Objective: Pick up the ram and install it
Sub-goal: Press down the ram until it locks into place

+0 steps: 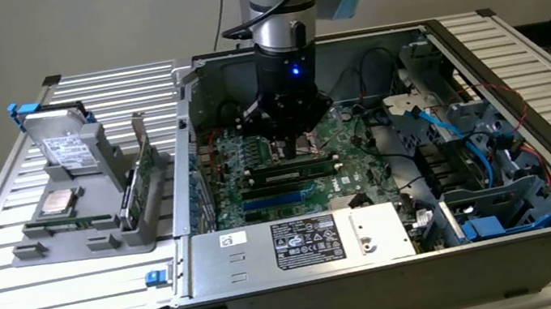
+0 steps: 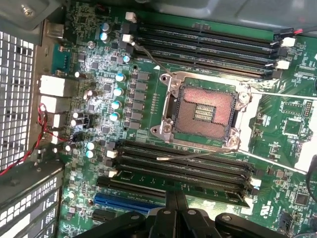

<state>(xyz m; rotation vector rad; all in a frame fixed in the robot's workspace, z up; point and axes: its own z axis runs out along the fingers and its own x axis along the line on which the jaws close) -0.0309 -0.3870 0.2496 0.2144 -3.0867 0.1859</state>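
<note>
Inside the computer case (image 1: pixel 543 188), the tool (image 1: pixel 291 146), clamped together, hovers over the ram (image 1: pixel 295 173), lying lengthwise along its slot.

The arm (image 1: pixel 281 6) points straight down, and its gripper (image 1: pixel 291 150) has its fingers squeezed tight together.

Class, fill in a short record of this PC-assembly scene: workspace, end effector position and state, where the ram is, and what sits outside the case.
Workspace: open computer case on a slatted table
End effector: shut, low over the motherboard, beside the empty CPU socket
Ram: lying along a slot near the end effector; seating cannot be told
Outside case: grey holder with a hard drive
</note>
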